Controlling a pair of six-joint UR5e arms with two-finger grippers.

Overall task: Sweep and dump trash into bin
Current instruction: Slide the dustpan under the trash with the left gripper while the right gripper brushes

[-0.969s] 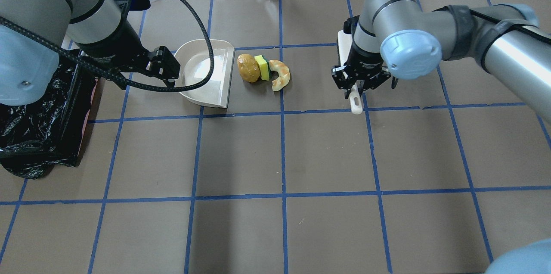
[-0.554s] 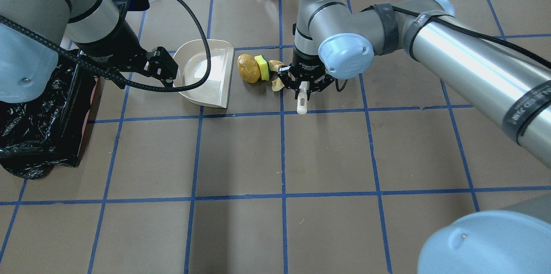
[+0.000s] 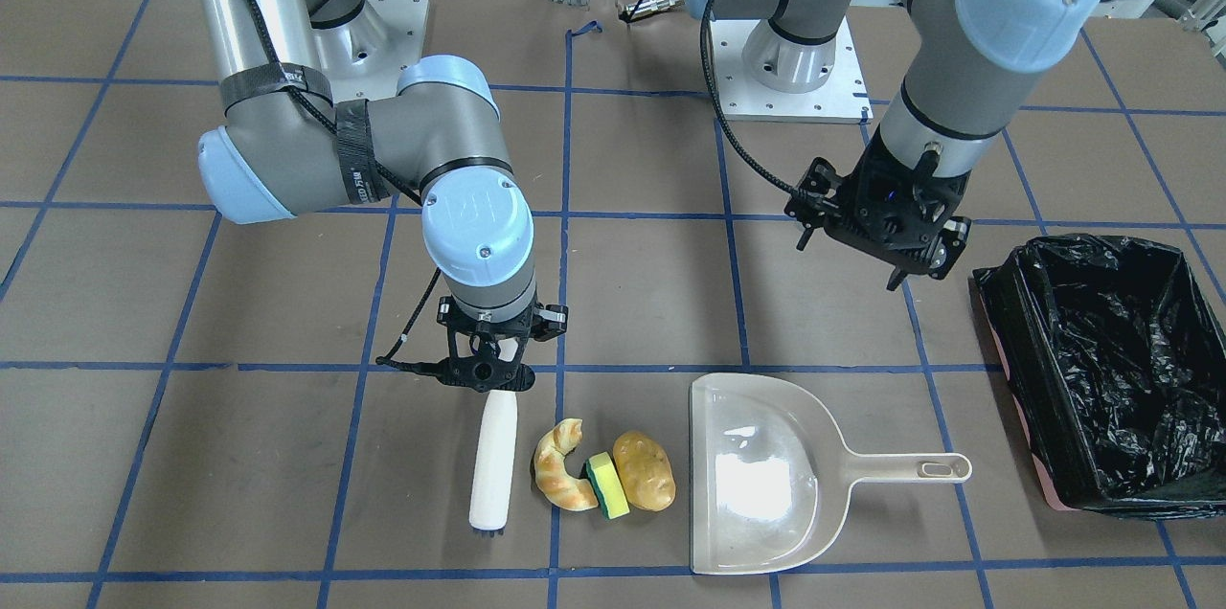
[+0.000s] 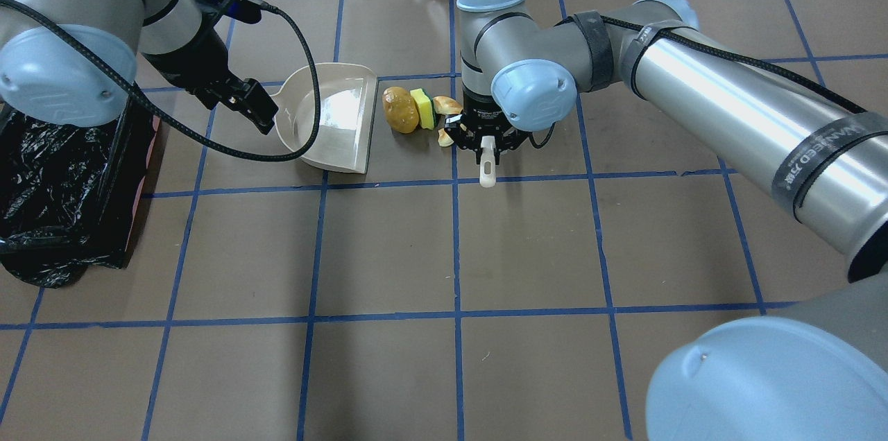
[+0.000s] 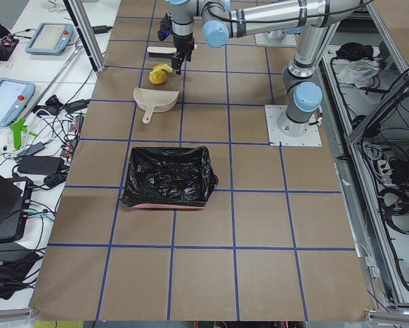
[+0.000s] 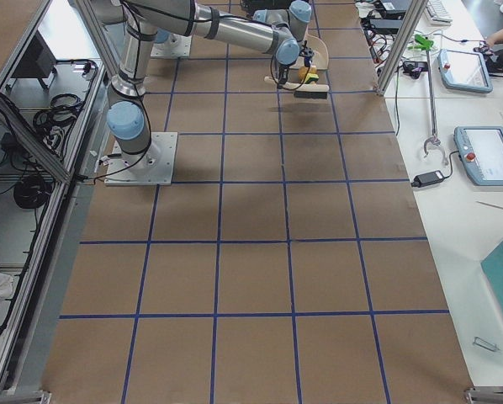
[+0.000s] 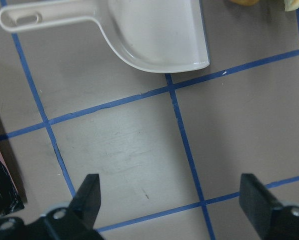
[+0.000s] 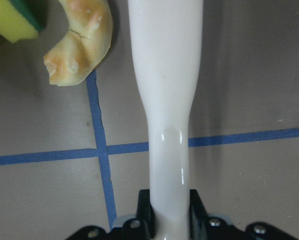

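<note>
The tan croissant (image 3: 560, 473), the yellow and green sponge (image 3: 606, 484) and the potato (image 3: 644, 470) lie in a row on the table, beside the open mouth of the beige dustpan (image 3: 766, 480). My right gripper (image 3: 487, 372) is shut on a white brush (image 3: 493, 465), which lies alongside the croissant (image 8: 82, 42); the brush handle (image 8: 167, 100) fills the right wrist view. My left gripper (image 3: 896, 245) is open and empty, above the table, apart from the dustpan handle (image 3: 910, 468). The black-lined bin (image 3: 1111, 370) stands beyond the handle.
The table is brown paper with a blue tape grid. In the overhead view the bin (image 4: 62, 184) sits at the left edge, the dustpan (image 4: 333, 118) to its right. The arm bases (image 3: 785, 63) stand at the table's robot side. Cables lie off the table's far edge.
My right gripper has carried the brush left, up to the croissant. My left gripper has shifted slightly left and back, still open; the trash and dustpan have not moved.
</note>
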